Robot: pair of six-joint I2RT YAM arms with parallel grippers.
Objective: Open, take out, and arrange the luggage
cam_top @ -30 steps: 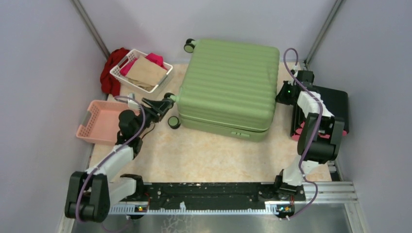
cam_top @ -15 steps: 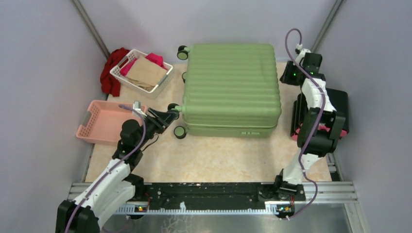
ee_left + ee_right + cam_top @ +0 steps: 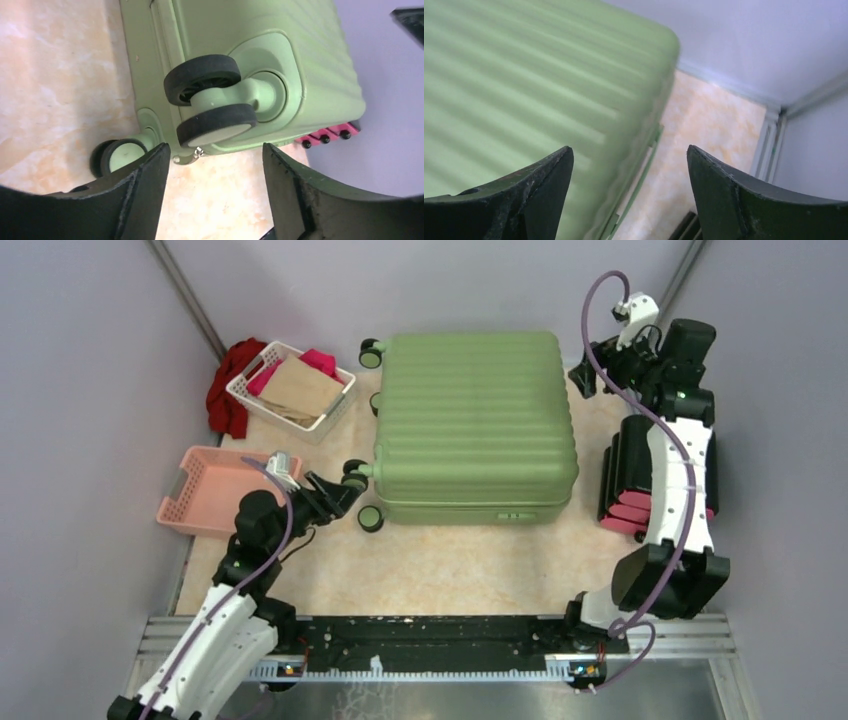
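Observation:
The luggage is a big sage-green ribbed suitcase lying flat and shut in the middle of the table. My left gripper is open just off its near-left corner, between two caster wheels. In the left wrist view the left gripper holds nothing, with a double caster and a silver zipper pull right in front of the fingers. My right gripper is raised and open beside the far-right corner. The right wrist view shows the right gripper empty above the luggage edge.
A white basket of folded clothes and a red cloth sit at the far left. Left of my left arm is a pink basket. Black-and-pink stacked cases stand to the right of the suitcase. Grey walls close in on both sides.
The suitcase has swung from a skewed lie to square with the table. My right gripper opened and rose toward the far-right corner. The left gripper widened and drew back from the wheel.

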